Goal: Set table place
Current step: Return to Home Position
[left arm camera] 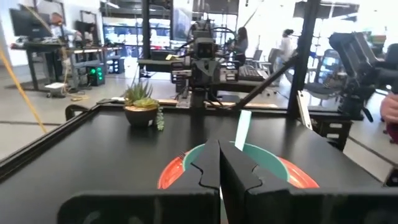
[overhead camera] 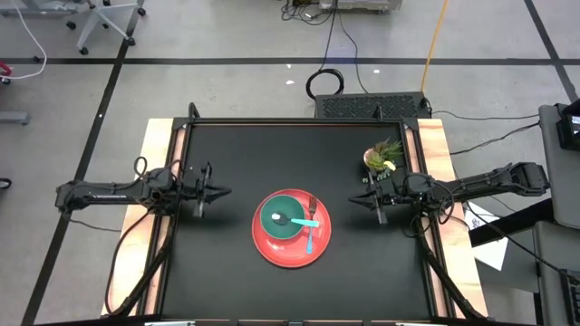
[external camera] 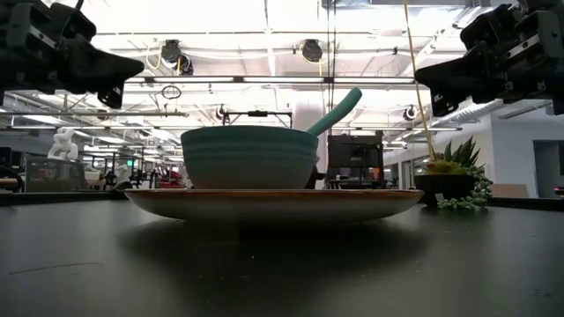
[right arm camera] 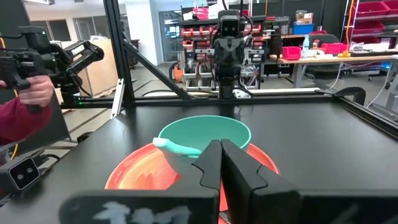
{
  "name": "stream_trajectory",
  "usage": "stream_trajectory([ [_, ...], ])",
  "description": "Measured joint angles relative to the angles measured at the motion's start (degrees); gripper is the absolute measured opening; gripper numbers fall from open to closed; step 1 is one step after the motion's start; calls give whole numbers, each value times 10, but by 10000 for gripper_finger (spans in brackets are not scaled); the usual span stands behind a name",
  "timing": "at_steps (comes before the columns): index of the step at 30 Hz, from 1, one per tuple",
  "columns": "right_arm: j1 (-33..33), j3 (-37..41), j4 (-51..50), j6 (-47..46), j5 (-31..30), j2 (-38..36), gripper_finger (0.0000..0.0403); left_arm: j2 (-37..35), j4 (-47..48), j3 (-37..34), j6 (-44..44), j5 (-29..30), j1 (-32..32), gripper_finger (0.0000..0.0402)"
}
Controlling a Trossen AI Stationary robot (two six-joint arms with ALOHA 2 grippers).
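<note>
The black table (overhead camera: 227, 149) held the red plate (overhead camera: 270, 254), and everything else stood around that plate. The left arm reached in from the plate's left side. Its left gripper (overhead camera: 225, 191) hung clear of the tabletop, well apart from the plate's rim and aimed toward it. In the left wrist view its two fingers (left arm camera: 208, 167) were pressed together with nothing between them. The right arm mirrored it from the plate's right side. The right gripper (overhead camera: 355, 200) was likewise raised, well apart from the rim, with its fingers (right arm camera: 210, 163) closed on nothing.

The teal bowl (overhead camera: 273, 206) sat upright on the plate, toward the plate's far rim. A small potted plant (overhead camera: 381, 156) stood well beyond the plate on its far right, close to the right arm. The blue-handled fork (overhead camera: 309, 239) lay on the plate just beside the bowl on the right, its handle pointing to the near rim. The spoon (overhead camera: 292, 220) rested in the bowl, its mint handle leaning up over the bowl's right edge, above the fork.
</note>
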State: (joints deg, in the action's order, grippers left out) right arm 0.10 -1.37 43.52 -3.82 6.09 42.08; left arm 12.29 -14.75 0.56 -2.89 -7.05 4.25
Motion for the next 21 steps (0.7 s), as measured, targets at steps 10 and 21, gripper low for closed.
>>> stream_trajectory([
  [10,-6,0,37,32,-33,0,0,0,21,0,24,-2,-6,0],
  [21,-33,0,23,30,-29,-22,0,0,31,0,23,-20,-15,0],
])
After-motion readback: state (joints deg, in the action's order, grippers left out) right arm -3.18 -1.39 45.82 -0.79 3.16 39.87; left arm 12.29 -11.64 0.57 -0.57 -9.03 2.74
